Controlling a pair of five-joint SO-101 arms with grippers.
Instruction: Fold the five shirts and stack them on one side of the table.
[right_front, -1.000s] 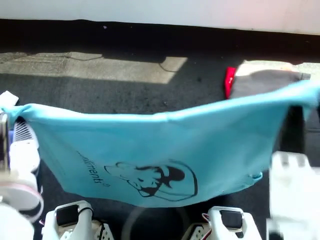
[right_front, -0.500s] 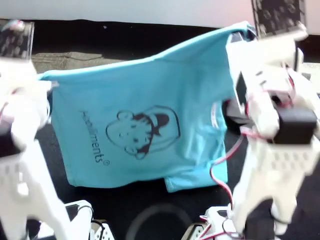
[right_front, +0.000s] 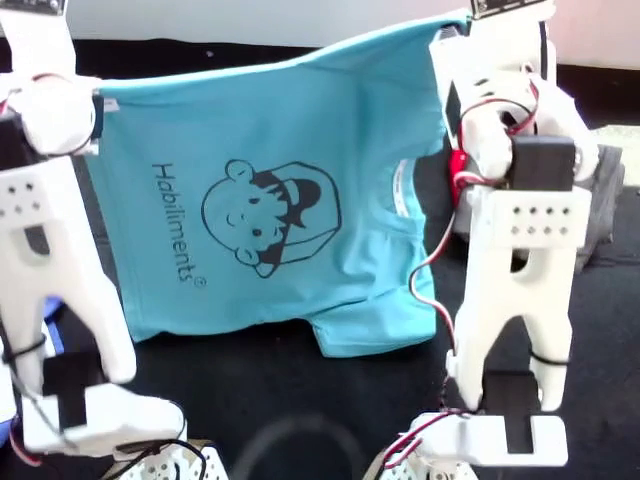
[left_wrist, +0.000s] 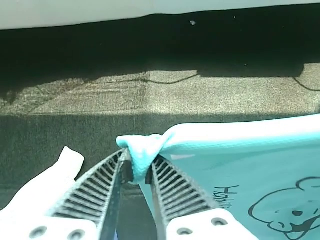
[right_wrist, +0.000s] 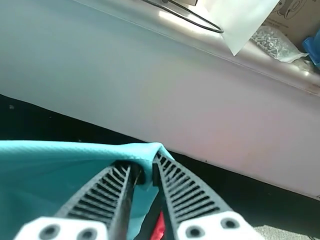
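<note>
In the high view, two arms are holding the blue shirt (right_front: 330, 120) up over the dark table (right_front: 300, 400), each one gripping a top corner. The left claw (right_front: 98, 105) and the right claw (right_front: 447, 35) are pulling it wide, probably so that it is hanging flat and smooth, ready to be laid down and folded. Its bottom edge is hanging near the table, with one sleeve drooping lower. A bear picture (right_front: 270, 215) is showing on the front, with dark writing (right_front: 175, 220) running sideways beside it, and a small white tag (right_front: 402, 190) is sitting at the neck. Some grey cloth (right_front: 605, 190) and a bit of red cloth (right_front: 458, 165) are lying behind the right arm. In the left wrist view, the left claw (left_wrist: 137, 167) is squeezing a bunched corner of the shirt (left_wrist: 240, 165), and part of the writing and bear is peeking in. In the right wrist view, the right claw (right_wrist: 142, 172) is pinching the shirt's (right_wrist: 50, 175) other corner, high up in front of a white wall (right_wrist: 150, 90).
</note>
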